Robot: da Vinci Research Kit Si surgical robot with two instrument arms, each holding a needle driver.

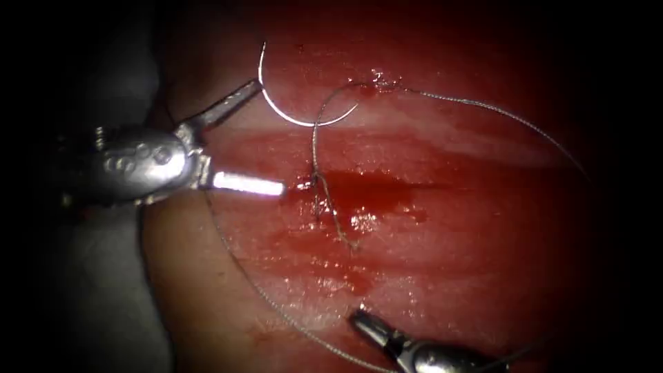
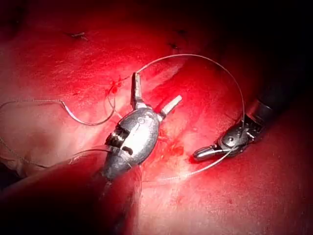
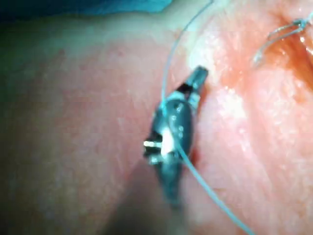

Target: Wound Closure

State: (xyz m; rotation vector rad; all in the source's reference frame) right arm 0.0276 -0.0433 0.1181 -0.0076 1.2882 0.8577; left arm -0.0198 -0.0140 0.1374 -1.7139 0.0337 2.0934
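While left tool [image 1: 266, 135] gapes wide: needle [image 1: 290, 114] free, lying on tissue [image 1: 449, 276], curve bellying near, tips pointing far; right tool [image 1: 360, 319] closed, empty.

Curved needle [image 1: 293, 110], thin steel arc lying free on the tissue [image 1: 449, 276] above the cut [image 1: 359, 186]; grey thread [image 1: 483, 107] looping wide around the red fluid [image 1: 366, 197].

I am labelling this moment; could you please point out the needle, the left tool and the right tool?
needle [image 1: 293, 117], endoscope view, on its curve.
left tool [image 1: 252, 135], endoscope view, midway between its open jaw tips.
right tool [image 1: 360, 320], endoscope view, at its jaw tips.
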